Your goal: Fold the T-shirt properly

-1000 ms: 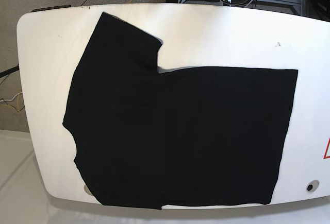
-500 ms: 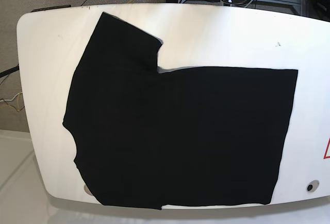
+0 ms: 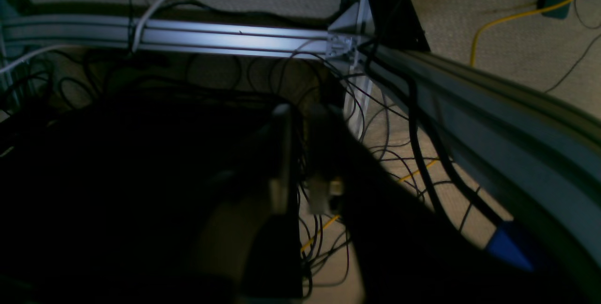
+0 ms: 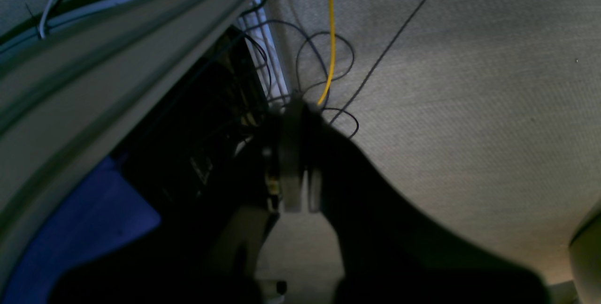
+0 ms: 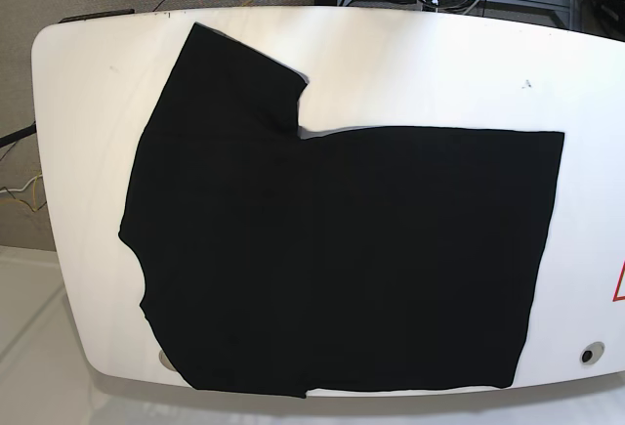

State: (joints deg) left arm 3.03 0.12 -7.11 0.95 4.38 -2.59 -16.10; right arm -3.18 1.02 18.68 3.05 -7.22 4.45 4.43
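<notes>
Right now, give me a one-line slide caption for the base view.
Black T-shirt lies spread flat on the white table, one sleeve toward the far edge; both grippers are in view beyond the table.

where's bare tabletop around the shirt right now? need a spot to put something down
Widest bare patch: the table along the far edge, above the T-shirt body and right of its sleeve. A strip runs down the right edge, a narrower one down the left. The near edge is crowded, with cloth almost to the rim.
</notes>
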